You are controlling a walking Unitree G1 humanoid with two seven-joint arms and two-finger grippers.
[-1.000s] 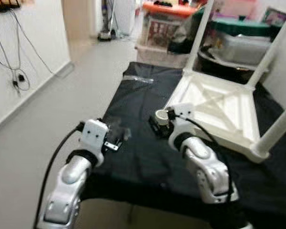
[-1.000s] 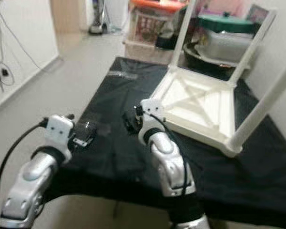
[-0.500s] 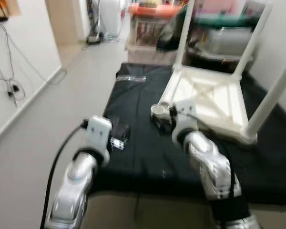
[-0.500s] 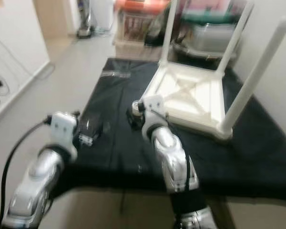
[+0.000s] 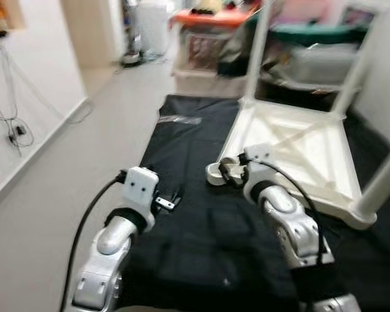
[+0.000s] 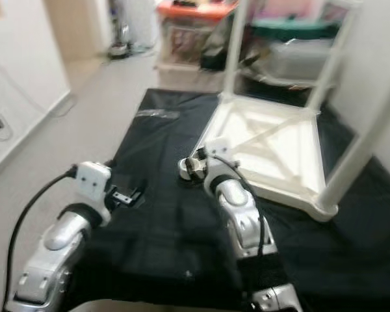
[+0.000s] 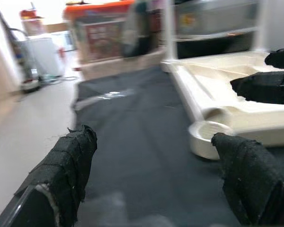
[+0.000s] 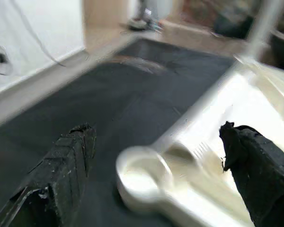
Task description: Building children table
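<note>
Right wrist view shows the right gripper (image 8: pixel 156 179) spread wide above and short of the empty leg socket (image 8: pixel 139 177) of the upturned white table (image 5: pixel 299 146). Three legs look fitted; this corner's remains. Left gripper (image 7: pixel 156 179) hangs open nearby.

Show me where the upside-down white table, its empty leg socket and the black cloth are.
white table (image 5: pixel 299 153), left eye view, on its ribbed underside.
leg socket (image 8: pixel 138 176), right wrist view, on the round empty corner ring.
black cloth (image 5: pixel 195 156), left eye view, on a bare stretch.
</note>
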